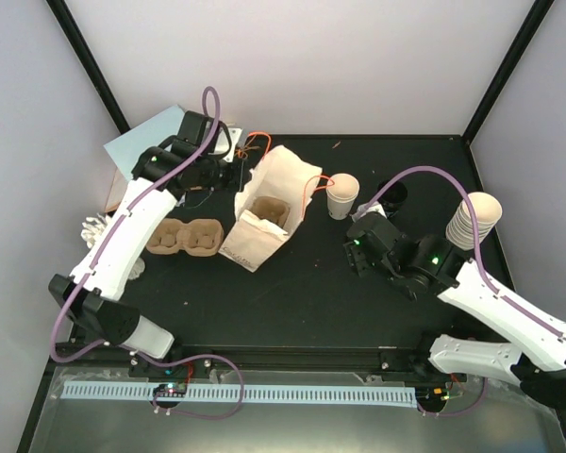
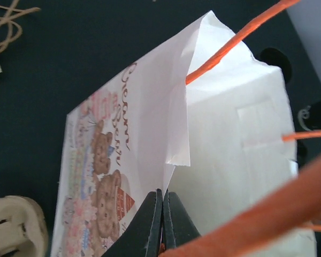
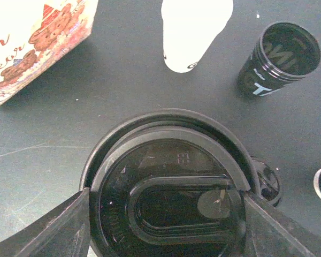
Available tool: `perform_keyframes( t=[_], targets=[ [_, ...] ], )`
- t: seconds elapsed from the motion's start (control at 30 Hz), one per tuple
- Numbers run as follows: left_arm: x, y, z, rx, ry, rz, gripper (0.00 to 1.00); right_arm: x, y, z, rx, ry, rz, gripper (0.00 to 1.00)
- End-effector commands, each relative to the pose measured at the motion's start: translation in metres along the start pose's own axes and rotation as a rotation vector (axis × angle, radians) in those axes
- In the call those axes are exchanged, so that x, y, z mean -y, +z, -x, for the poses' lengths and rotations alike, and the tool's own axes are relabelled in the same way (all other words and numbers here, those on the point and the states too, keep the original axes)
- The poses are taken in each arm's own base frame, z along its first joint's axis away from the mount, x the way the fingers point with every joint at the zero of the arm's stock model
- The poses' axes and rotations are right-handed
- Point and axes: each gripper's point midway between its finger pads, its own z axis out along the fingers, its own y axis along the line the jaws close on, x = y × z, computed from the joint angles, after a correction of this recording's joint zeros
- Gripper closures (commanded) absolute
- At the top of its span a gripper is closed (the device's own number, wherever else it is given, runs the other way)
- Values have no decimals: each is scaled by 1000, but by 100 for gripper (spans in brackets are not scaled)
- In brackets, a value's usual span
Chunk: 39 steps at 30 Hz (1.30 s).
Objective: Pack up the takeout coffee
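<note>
Nearest to us, a bit right of the middle of the table (image 1: 292, 311), the right gripper (image 3: 168, 214) has its fingers spread wide, one on each side of a round black lid (image 3: 166, 160). We cannot tell if a cup sits under it. Toward the left edge a brown tray (image 1: 184, 236) lies flat. Just past it lies the paper bag (image 1: 283, 175), mouth open, with another tray (image 1: 267, 211) inside and no cups in it that we can see. The left gripper (image 2: 161, 219) has its fingers pressed together and seems to pinch the bag's rim. Just right of the bag stands a white cup (image 1: 341, 196) with no lid. So we think the packing has hardly begun. Curly red words on the bag look like "Cream Bear". A black tube (image 3: 278, 56) has white letters we cannot read.
</note>
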Motion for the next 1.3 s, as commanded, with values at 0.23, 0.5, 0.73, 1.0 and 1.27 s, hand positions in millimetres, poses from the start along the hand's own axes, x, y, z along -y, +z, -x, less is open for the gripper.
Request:
perform_keyframes(
  t=[0.23, 0.5, 0.73, 1.0, 1.27],
  targets=[
    [61, -39, 2, 68, -5, -278, 98, 34, -10, -1, 23, 44, -134, 31],
    [76, -47, -11, 57, -17, -376, 98, 50, -18, -1, 44, 63, -172, 32],
    [82, -38, -38, 6, -36, -469, 98, 58, -20, -5, 41, 64, -205, 32],
    [80, -35, -65, -48, 8, -499, 98, 66, -30, 2, 71, 43, -219, 32],
    [75, -40, -81, -69, 139, -483, 98, 63, -49, 24, 151, 8, -168, 33]
  ],
)
